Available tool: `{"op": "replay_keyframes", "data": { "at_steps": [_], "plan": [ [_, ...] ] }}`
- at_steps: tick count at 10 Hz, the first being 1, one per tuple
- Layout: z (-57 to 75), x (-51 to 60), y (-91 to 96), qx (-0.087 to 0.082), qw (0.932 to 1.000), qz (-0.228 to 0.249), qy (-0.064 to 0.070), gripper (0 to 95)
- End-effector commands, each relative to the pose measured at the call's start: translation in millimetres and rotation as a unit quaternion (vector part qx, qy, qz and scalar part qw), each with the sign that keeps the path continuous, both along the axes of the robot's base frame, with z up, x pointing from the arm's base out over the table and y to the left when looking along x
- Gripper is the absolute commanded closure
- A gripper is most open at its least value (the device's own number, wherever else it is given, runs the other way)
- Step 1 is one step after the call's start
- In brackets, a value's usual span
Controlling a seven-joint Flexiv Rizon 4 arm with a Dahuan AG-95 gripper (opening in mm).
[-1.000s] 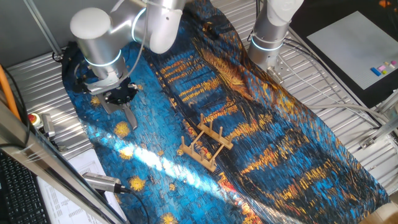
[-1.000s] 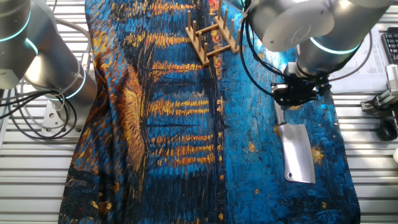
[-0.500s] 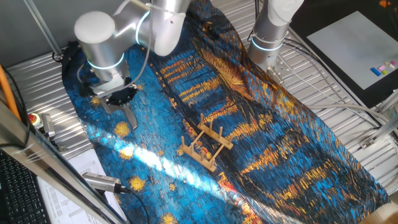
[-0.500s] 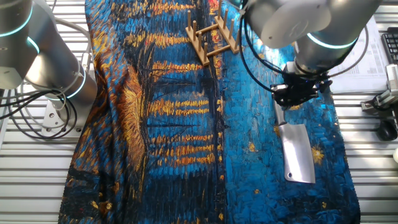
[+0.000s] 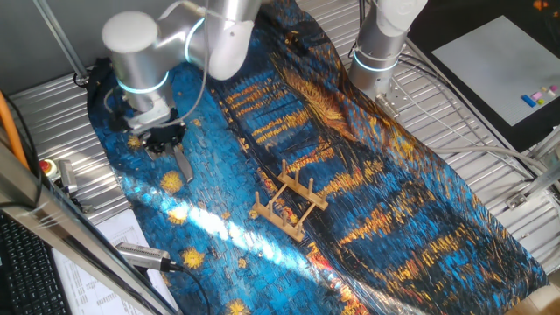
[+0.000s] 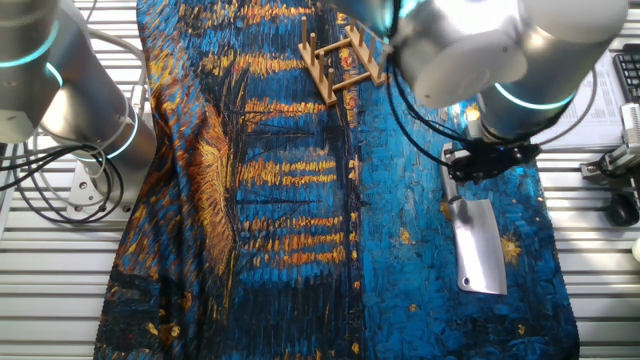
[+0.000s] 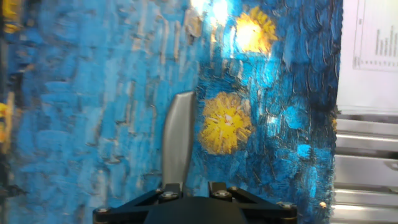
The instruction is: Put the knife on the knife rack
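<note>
Meanwhile the knife rack (image 6: 343,56) holds nothing; the tool (image 6: 487,168) hovers above the knife (image 6: 477,246) handle.

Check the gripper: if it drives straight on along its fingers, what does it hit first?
Most likely the knife itself. The gripper points down at the handle end, and the hand view shows the handle running out right ahead of it. Under that lies the painted cloth. The remaining gap is unclear.

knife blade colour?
Dull grey metal, plain. The knife blade shows best in the other fixed view, flat on the blue-and-yellow painted cloth.
</note>
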State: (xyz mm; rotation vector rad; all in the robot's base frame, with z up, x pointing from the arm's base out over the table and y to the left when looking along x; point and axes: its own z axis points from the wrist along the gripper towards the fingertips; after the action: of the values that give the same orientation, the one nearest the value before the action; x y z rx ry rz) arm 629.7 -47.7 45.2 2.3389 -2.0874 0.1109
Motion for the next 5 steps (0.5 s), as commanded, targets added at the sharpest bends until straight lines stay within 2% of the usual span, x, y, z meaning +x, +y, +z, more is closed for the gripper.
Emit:
{"op": "replay_keyframes", "data": {
  "at_steps": [1,2,5],
  "plan": [
    [-1.4,-5.1,-2.5,0.009,0.9997,0.024,0.003,76.0],
    [-2.1,-6.3,-3.0,0.015,0.9993,0.034,0.006,57.0],
    [-8.5,-15.7,-5.9,0.014,0.9994,0.032,0.003,57.0]
  ]
}}
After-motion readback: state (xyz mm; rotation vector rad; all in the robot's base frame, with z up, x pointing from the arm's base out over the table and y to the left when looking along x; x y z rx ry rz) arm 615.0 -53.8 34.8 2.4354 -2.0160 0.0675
